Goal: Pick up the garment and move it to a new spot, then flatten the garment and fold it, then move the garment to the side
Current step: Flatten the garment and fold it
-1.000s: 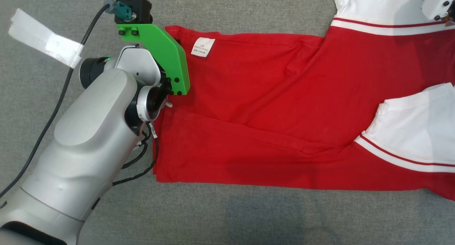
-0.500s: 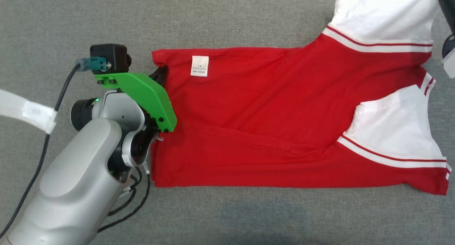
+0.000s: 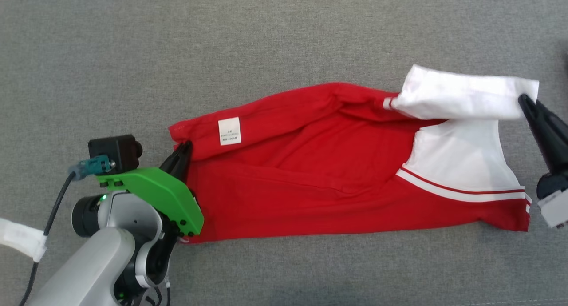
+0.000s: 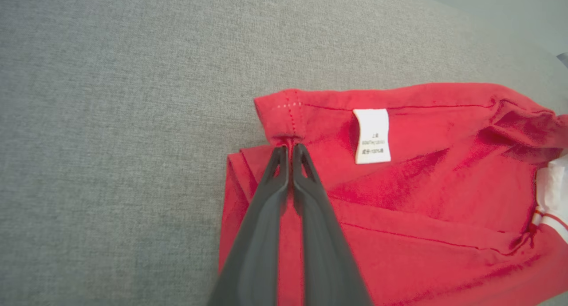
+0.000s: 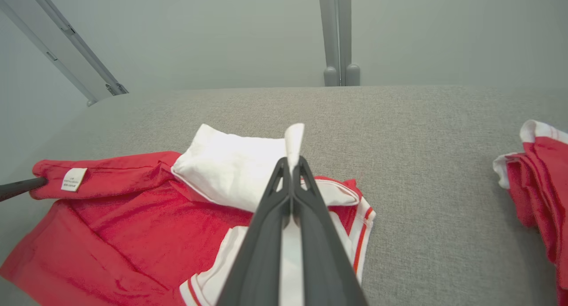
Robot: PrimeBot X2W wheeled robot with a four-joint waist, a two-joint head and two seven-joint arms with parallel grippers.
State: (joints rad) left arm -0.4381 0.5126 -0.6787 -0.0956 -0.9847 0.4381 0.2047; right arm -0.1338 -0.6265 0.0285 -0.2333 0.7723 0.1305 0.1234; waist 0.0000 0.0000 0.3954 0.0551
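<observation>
Head view has the garment (image 3: 310, 186) stretched left-to-right across the grey counter (image 3: 266, 35), left end effector (image 3: 185, 146) clamped on its red hem (image 3: 178, 130), right end effector (image 3: 524, 101) pinching the white sleeve (image 3: 461, 97).

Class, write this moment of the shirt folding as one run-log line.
step: fold | left gripper: shut on red T-shirt hem corner | right gripper: shut on white sleeve edge | surface: grey fabric

place: lab test bench | grey fabric tabletop (image 3: 284, 30) | metal frame struts (image 5: 336, 35) | bare wall (image 5: 199, 30)
</observation>
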